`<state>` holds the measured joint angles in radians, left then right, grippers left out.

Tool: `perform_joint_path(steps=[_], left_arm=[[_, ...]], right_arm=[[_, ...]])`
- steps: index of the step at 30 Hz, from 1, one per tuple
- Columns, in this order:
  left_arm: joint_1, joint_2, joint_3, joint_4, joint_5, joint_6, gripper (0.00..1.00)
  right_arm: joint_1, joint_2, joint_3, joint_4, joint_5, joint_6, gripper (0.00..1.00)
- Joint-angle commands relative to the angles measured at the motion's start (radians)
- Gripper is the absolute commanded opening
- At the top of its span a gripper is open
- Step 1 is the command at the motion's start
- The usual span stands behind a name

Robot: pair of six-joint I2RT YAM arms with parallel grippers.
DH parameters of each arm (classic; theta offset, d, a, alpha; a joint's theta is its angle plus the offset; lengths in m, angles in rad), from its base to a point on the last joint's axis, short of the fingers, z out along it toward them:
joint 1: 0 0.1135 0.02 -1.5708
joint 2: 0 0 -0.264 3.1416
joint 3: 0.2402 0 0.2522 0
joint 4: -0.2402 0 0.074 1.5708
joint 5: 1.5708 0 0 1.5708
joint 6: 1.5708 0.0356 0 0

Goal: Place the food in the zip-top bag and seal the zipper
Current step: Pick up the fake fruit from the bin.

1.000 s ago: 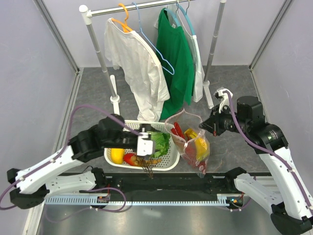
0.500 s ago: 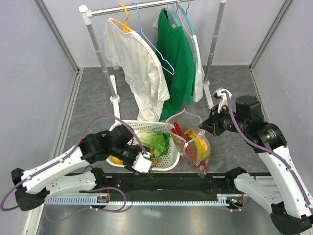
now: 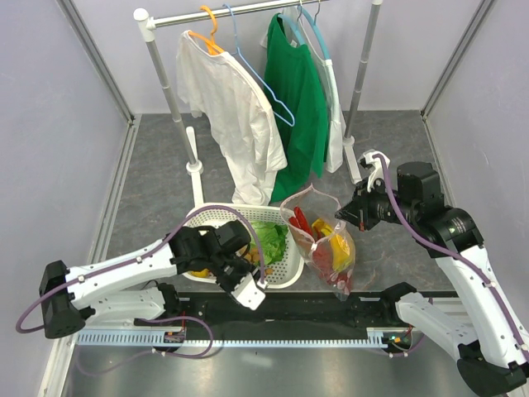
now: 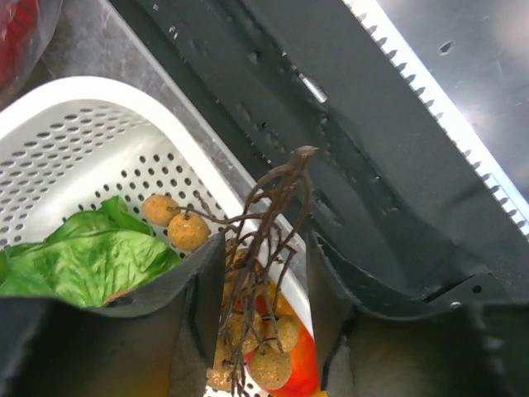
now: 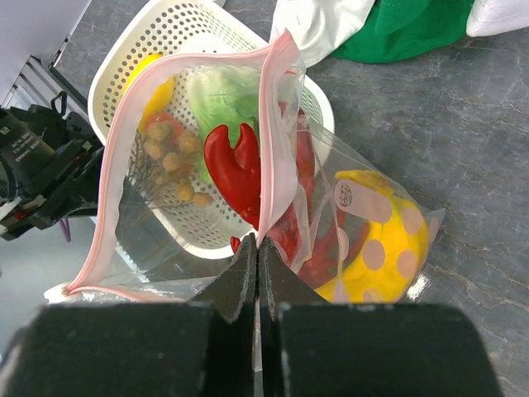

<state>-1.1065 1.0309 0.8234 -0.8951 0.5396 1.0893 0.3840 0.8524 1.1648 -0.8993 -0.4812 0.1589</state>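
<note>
My left gripper hangs over the near rim of the white basket, closing on the brown longan bunch; its twigs poke out past the fingertips. Green lettuce, a red-orange mango and a yellow piece lie in the basket. My right gripper is shut on the pink zipper strip and holds the clear bag open and upright. Inside are the red lobster and a yellow food.
A clothes rack stands behind the basket, with a white shirt and a green shirt hanging low near the bag. A black rail runs along the near edge. Side walls close in left and right.
My left gripper has dropped and pulled back toward the basket's near rim, turning as it went, and is now closing on the longan bunch. The right gripper and bag have hardly moved.
</note>
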Motion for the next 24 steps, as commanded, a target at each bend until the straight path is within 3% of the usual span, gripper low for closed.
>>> perform_joint_path(steps=[1,4,5,7,12,17,19,24], left_arm=[[-0.006,0.012,0.003,0.047,-0.02,0.049,0.42],[-0.006,-0.014,0.01,0.068,-0.02,0.021,0.22],[-0.006,-0.025,0.028,0.068,-0.018,0.005,0.1],[-0.006,-0.064,0.08,0.068,-0.015,-0.026,0.02],[-0.006,-0.129,0.256,0.064,0.054,-0.19,0.02],[0.002,-0.12,0.454,0.168,0.043,-0.424,0.02],[0.007,-0.101,0.511,0.244,0.001,-0.506,0.02],[0.011,-0.051,0.531,0.626,-0.163,-0.722,0.02]], right_arm=[[0.0,-0.003,-0.013,0.008,-0.025,-0.019,0.0],[0.0,-0.007,-0.017,0.01,-0.026,-0.018,0.0],[0.0,-0.007,-0.014,0.008,-0.028,-0.018,0.0],[0.0,-0.013,-0.01,0.01,-0.033,-0.016,0.0],[0.0,-0.021,-0.019,0.005,-0.04,-0.015,0.0],[0.0,-0.026,-0.025,0.008,-0.051,-0.005,0.0],[-0.002,-0.027,-0.031,0.01,-0.059,-0.002,0.0],[0.0,-0.033,-0.037,0.01,-0.082,-0.004,0.0]])
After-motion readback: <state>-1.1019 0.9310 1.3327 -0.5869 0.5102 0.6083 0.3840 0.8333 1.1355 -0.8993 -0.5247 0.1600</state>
